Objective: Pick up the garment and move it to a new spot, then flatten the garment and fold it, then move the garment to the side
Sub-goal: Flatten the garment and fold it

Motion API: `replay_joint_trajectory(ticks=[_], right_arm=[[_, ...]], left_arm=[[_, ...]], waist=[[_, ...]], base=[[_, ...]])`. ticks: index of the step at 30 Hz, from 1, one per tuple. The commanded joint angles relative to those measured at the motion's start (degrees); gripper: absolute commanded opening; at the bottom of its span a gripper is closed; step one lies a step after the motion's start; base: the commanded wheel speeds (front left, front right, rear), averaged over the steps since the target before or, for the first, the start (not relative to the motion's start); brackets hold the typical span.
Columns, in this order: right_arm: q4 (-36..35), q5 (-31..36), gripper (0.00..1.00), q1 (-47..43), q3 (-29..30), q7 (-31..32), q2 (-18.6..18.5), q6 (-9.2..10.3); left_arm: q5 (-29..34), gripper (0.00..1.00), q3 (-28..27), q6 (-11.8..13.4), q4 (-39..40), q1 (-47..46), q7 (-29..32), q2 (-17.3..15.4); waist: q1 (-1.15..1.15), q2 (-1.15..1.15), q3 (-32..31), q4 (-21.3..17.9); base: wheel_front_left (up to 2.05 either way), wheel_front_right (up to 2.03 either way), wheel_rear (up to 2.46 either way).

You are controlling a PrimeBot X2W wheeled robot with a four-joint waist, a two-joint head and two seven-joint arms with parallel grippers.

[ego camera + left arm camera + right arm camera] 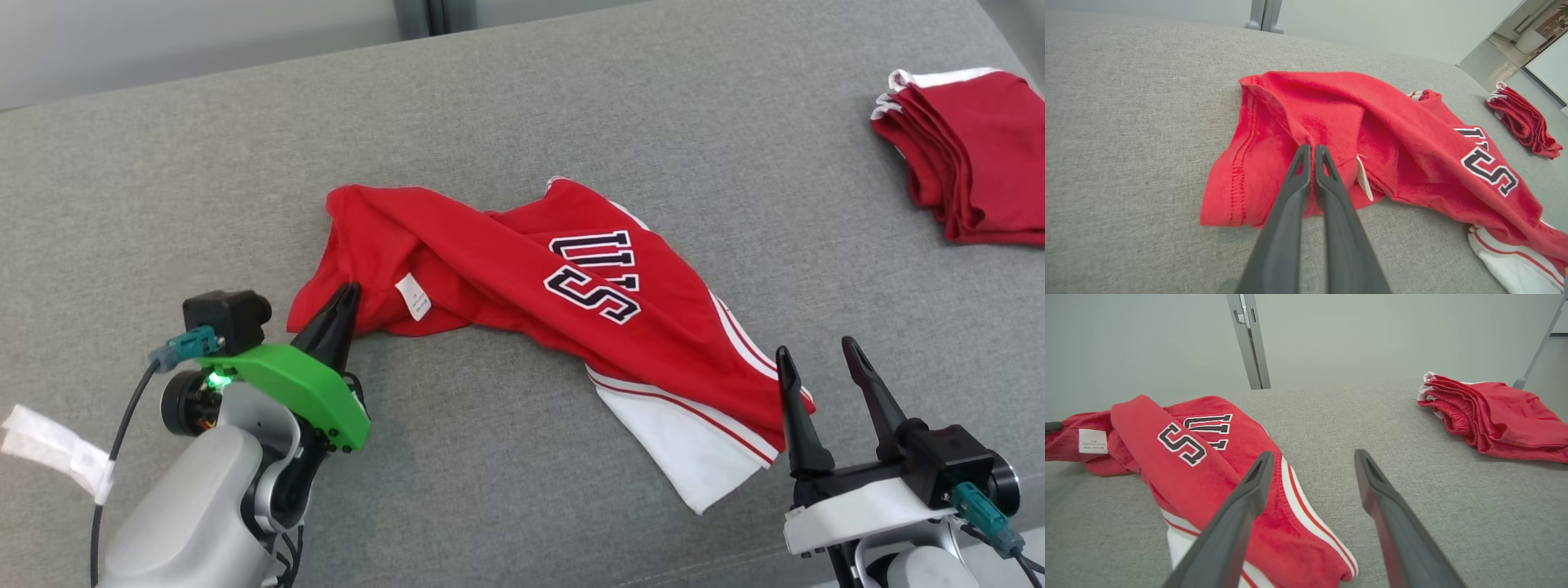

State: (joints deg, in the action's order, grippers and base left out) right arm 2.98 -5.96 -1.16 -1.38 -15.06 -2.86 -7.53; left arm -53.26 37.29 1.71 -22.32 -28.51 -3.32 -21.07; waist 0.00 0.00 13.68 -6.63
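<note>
Two dark, white-edged letters [594, 273], an S and what looks like a U, mark the crumpled red garment [506, 261] lying mid-surface on a grey upholstered cushion [571, 106]. A small white label [412, 296] sits near its left end, the print too fine to read. The left gripper [349, 291] has its jaws pressed together on a fold of the garment at that end; the left wrist view shows the pinched ridge and a stitched hem beside it. The right gripper [816, 347] hovers with jaws apart just beside the white-striped hem, holding nothing. A stack of folded red clothes [971, 155] rests well apart at the far right edge. Bare grey fabric stretches to the left and between garment and stack. The right wrist view adds a grey post [1249, 339] beyond the cushion's far edge.
</note>
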Motion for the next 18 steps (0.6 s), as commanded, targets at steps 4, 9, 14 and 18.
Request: replay_joint_trajectory(ticks=[4,9,14,18], right_arm=[[0.2,0.1,1.0,-1.4,0.4,-0.1,-0.1,0.09],[0.0,0.2,1.0,-3.6,1.6,-0.1,-0.1,0.09],[0.5,0.8,1.0,-6.1,2.2,-0.1,-0.1,0.09],[0.4,1.2,1.0,-6.8,2.7,-0.1,-0.1,0.09]], left_arm=[[-1.2,0.0,-1.7,1.1,4.7,4.4,-2.9,-1.2],[-2.8,0.0,-2.9,3.6,15.4,12.6,-4.5,-3.5],[-4.4,0.0,-2.4,7.3,24.7,24.0,-5.2,-5.8],[-6.2,0.0,-2.2,9.3,28.7,31.9,-6.4,-6.8]], waist=[[0.0,0.0,-1.8,1.2],[0.0,0.0,-4.2,3.1],[0.0,0.0,-7.3,5.5],[0.0,0.0,-8.9,7.1]], base=[[0.0,0.0,0.0],[0.0,0.0,0.0],[0.0,0.0,0.0],[0.0,0.0,0.0]])
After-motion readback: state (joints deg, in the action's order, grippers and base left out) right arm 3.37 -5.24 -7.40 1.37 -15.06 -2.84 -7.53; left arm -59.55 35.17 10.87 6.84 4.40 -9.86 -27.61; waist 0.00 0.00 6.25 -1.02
